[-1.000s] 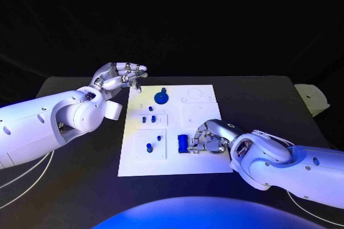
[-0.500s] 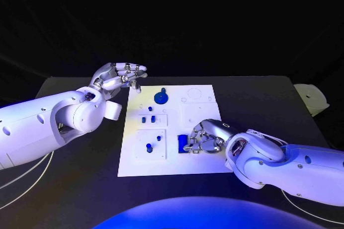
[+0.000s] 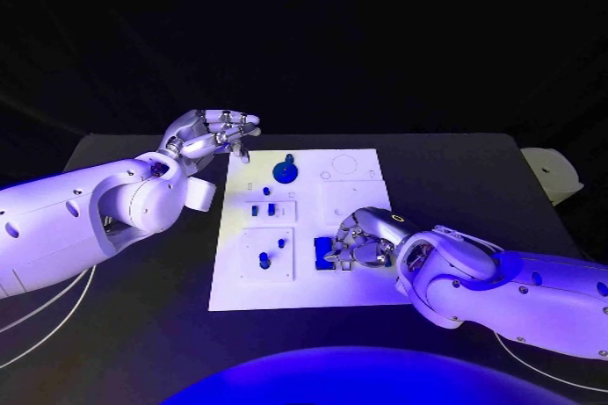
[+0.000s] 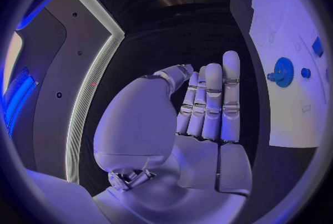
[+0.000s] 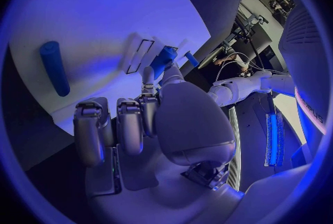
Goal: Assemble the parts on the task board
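Note:
The white task board (image 3: 367,289) lies in the middle of the black table. My right hand (image 3: 364,243) hovers over its near right part, fingers curled, right at a long blue part (image 3: 322,247). In the right wrist view a blue rod (image 5: 54,67) lies free on the board (image 5: 90,13), and a small blue part (image 5: 164,58) shows just past my thumb; whether it is pinched is hidden. My left hand (image 3: 209,134) hovers raised off the board's far left corner, fingers curled in, holding nothing. A round blue knob (image 3: 285,170) stands near it.
Small blue pegs (image 3: 264,260) stand in the board's left recesses. The left wrist view shows the blue knob (image 4: 282,72) on the board (image 4: 284,118). A pale object (image 3: 553,177) sits at the table's right edge. Bare black table surrounds the board.
My right hand has moved a little to the left over the board, and its fingers now overlap the long blue part. My left hand has stayed still.

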`<state>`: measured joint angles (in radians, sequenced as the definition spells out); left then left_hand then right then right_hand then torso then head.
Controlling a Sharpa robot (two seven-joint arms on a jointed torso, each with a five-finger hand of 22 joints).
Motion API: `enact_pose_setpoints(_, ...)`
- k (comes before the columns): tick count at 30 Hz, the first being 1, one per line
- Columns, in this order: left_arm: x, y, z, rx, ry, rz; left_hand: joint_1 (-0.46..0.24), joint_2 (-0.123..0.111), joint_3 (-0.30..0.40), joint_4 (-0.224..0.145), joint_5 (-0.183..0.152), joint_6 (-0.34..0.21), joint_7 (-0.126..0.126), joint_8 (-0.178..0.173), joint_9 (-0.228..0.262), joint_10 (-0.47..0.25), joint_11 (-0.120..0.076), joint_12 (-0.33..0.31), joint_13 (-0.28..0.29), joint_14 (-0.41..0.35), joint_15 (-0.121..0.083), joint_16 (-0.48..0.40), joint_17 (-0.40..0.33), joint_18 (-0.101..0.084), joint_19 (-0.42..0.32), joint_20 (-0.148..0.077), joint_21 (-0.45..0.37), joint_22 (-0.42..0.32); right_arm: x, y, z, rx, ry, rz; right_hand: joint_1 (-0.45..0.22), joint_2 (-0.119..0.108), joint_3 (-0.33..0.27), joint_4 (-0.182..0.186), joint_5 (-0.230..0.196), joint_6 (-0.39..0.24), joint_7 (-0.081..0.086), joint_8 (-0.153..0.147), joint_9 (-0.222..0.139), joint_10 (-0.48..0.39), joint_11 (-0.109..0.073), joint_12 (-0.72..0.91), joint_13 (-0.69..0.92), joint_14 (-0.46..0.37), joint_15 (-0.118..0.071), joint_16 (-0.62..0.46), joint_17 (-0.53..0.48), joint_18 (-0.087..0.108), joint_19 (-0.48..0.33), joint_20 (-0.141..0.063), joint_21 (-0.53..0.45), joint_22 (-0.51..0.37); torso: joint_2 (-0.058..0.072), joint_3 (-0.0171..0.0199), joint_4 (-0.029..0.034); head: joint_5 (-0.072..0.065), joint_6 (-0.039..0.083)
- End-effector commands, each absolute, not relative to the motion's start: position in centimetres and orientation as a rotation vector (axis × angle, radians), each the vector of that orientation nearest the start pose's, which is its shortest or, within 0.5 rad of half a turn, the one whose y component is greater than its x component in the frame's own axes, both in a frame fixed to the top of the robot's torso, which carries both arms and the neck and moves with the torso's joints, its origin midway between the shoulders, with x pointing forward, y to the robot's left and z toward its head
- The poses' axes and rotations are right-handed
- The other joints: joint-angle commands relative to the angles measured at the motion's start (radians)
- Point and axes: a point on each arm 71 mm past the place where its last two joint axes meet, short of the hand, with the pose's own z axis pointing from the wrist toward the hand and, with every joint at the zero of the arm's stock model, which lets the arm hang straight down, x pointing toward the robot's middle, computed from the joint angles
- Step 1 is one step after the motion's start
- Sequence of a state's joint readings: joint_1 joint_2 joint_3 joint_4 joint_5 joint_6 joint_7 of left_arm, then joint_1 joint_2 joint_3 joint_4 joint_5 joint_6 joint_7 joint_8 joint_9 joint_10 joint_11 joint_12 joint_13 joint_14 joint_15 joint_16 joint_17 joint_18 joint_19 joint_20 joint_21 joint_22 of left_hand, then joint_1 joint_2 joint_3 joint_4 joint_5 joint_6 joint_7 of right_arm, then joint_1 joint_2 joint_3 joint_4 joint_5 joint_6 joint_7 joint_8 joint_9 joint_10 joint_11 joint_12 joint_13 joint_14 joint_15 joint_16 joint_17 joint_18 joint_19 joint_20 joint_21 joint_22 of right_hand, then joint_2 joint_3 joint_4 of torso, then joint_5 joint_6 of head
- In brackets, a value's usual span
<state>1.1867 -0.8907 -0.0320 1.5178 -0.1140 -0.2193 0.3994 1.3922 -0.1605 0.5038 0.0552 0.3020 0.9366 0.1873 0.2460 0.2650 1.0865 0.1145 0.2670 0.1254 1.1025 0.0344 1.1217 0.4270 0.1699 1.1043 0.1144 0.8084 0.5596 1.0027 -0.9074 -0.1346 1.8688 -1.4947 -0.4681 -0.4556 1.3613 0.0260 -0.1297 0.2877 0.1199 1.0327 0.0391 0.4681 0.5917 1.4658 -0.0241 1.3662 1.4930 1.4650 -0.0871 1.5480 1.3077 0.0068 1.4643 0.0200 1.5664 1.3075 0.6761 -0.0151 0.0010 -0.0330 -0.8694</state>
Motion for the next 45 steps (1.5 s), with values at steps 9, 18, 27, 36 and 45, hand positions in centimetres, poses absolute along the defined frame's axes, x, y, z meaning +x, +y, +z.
enact_pose_setpoints(9,48.6,22.7,-17.8,-0.982,1.466,-1.585,-0.006,0.006,0.003,0.001,0.005,-0.008,-0.001,0.006,0.001,-0.007,-0.001,0.005,0.001,-0.008,-0.002,0.003,-0.002,0.015,-0.004,0.002,-0.007,-0.002,35.8,-16.1,-25.4,0.073,1.810,0.673,0.014,0.019,0.005,0.003,0.036,0.000,-0.001,-0.005,-0.004,0.032,-0.010,-0.004,-0.028,0.096,-0.008,0.004,0.215,-0.007,0.106,-0.007,0.004,0.263,0.000,0.0010,-0.0006,0.000,0.003)
enact_pose_setpoints(18,48.6,22.7,-17.8,-0.983,1.466,-1.584,-0.006,0.006,0.003,0.001,0.005,-0.008,-0.001,0.006,0.001,-0.007,-0.001,0.005,0.001,-0.008,-0.002,0.003,-0.002,0.015,-0.004,0.002,-0.007,-0.002,35.5,-17.8,-24.0,0.126,1.741,0.694,0.017,0.011,-0.002,0.001,0.053,-0.013,0.003,-0.014,-0.009,0.019,-0.006,-0.038,-0.044,0.095,-0.006,0.000,0.207,-0.007,0.106,-0.006,0.004,0.263,-0.001,0.0004,-0.0022,-0.004,0.005)
enact_pose_setpoints(27,48.5,22.7,-17.8,-0.983,1.466,-1.583,-0.007,0.007,0.004,0.001,0.004,-0.008,-0.001,0.007,0.002,-0.008,-0.001,0.006,0.002,-0.008,-0.002,0.004,-0.002,0.014,-0.004,0.002,-0.007,-0.002,36.1,-22.0,-24.0,0.124,1.791,0.555,0.030,0.002,-0.011,-0.001,0.049,-0.042,0.022,-0.047,-0.028,-0.001,0.009,-0.085,-0.067,0.094,0.007,-0.002,0.204,-0.007,0.106,0.003,0.004,0.263,0.000,-0.0016,-0.0015,-0.019,0.007)
enact_pose_setpoints(36,48.4,22.8,-17.7,-0.983,1.464,-1.583,-0.007,0.007,0.004,0.001,0.004,-0.008,-0.001,0.007,0.002,-0.008,-0.001,0.006,0.002,-0.008,-0.002,0.004,-0.002,0.014,-0.004,0.002,-0.007,-0.002,35.6,-24.8,-24.4,0.084,1.822,0.430,0.033,-0.010,-0.024,0.002,0.042,-0.051,0.032,-0.068,-0.039,-0.008,0.018,-0.103,-0.076,0.094,0.015,-0.001,0.206,-0.007,0.106,0.010,0.004,0.263,-0.001,0.0004,-0.0034,-0.026,0.006)
enact_pose_setpoints(45,48.4,22.7,-17.7,-0.981,1.465,-1.587,-0.007,0.007,0.004,0.001,0.004,-0.008,-0.001,0.007,0.002,-0.008,-0.001,0.006,0.002,-0.008,-0.002,0.004,-0.002,0.014,-0.004,0.002,-0.007,-0.002,35.1,-25.2,-25.5,0.080,1.871,0.384,0.025,-0.013,-0.032,0.004,0.037,-0.049,0.035,-0.073,-0.042,-0.008,0.021,-0.103,-0.076,0.094,0.017,0.000,0.208,-0.007,0.106,0.012,0.004,0.263,-0.002,-0.0002,0.0009,-0.033,0.005)
